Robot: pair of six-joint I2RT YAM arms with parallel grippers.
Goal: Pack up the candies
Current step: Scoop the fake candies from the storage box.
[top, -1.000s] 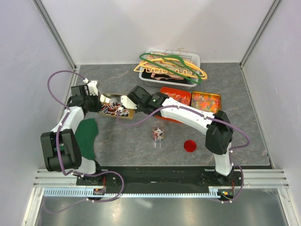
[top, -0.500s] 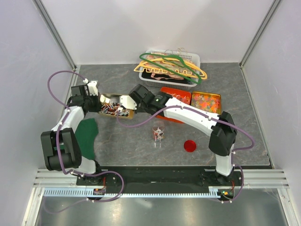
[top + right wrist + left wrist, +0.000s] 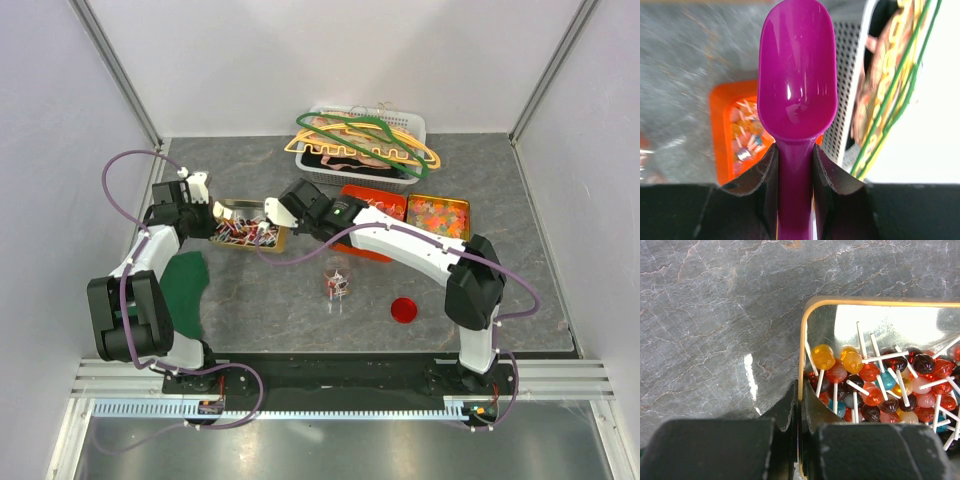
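Across the grey table (image 3: 280, 300), the biggest thing that matters to me is the gold tin (image 3: 240, 204), left of centre. My left claw (image 3: 800, 397) is pinched fully shut on the rim at its left end, one finger inside the wall and one outside. I judge that grip is there to keep the tin from skating when something digs into it.

The glass jar (image 3: 337, 280) stands open nearer my bases, well apart from the tin. Its red lid (image 3: 404, 310) lies off to the right, which leaves the mouth free for filling.

My right claw (image 3: 273, 211) hovers by the red-orange tray, right of the tin, partly closed around the handle of the purple scoop (image 3: 796, 75), with the bowl pointing away from my wrist. That bowl is bare, so I reckon a load is yet to be dug.

Smallest of all are the candies (image 3: 875, 385): lollipops on white sticks, red, orange, dark and blue. They are heaped in the tin, and a few look to be in the jar.
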